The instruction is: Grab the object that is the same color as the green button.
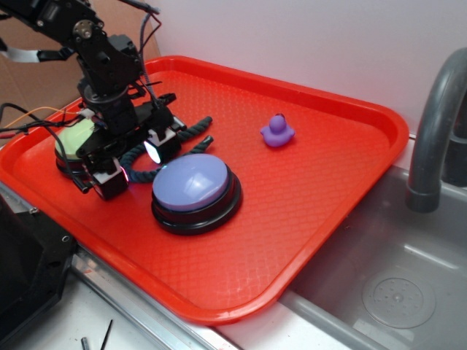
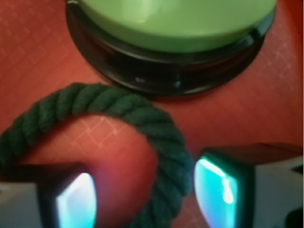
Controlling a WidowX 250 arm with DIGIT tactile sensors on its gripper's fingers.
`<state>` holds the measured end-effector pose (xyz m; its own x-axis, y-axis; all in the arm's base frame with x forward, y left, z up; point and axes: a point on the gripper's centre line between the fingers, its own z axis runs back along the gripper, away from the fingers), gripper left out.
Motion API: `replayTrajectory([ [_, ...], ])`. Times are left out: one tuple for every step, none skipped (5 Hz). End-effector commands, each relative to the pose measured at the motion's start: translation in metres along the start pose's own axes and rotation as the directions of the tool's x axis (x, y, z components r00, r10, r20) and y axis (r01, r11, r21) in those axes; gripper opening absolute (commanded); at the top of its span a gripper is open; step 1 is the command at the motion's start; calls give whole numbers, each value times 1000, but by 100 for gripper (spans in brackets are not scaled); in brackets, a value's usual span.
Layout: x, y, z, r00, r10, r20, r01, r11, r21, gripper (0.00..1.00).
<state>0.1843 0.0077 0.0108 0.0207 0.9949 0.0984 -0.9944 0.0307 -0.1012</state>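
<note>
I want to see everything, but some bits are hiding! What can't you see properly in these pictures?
- Exterior view: the robot arm covers most of the pale green domed button and the middle of the dark green twisted rope.
- Wrist view: the rope's ends run off the edges; the picture is blurred.
- Wrist view: the open gripper straddles the rope; contact is unclear.

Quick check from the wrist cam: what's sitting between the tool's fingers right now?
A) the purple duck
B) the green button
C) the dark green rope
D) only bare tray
C: in the wrist view the dark green rope curves down between the open tool's two fingers, with the green button just beyond them.
</note>
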Motion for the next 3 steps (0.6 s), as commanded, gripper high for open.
replayTrajectory([
  [2, 0, 1, 1000, -8, -6, 8, 999, -31, 0],
  [2, -10, 14, 993, -116, -13, 116, 993, -35, 0],
  [1, -22, 36, 976, -217, -16, 215, 974, -76, 0],
])
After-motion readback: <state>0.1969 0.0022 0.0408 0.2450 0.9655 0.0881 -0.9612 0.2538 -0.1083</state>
